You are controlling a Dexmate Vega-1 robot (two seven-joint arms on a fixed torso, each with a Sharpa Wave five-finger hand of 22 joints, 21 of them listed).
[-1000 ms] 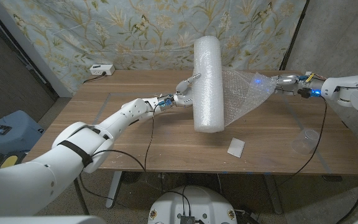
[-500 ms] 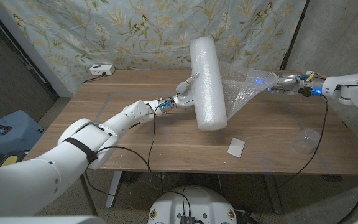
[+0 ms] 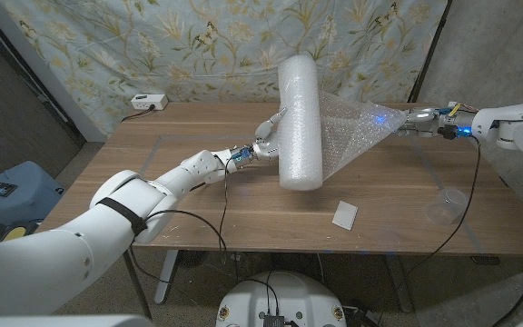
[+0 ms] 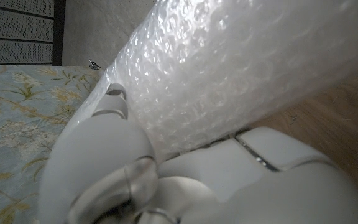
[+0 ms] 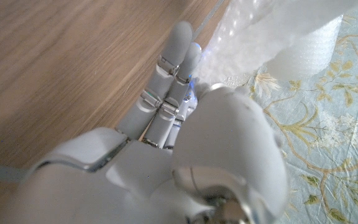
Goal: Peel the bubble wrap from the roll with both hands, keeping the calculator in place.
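A thick white bubble wrap roll stands on end at the middle of the wooden table. My left hand cups its left side, fingers against the bubbled surface. A loose sheet runs taut from the roll to my right hand, which pinches its tip above the table's right part. In the right wrist view the fingers close on the sheet. A small pale flat rectangle, the calculator, lies near the front edge, apart from both hands.
A clear plastic cup stands at the front right. A white power box sits at the back left corner. A flowered cloth hangs behind the table. Cables trail from both arms over the table edges.
The roll leaned, its top going left, then came back nearly upright. The sheet, already stretched before, is still pulled into a taut triangle. The calculator has not moved.
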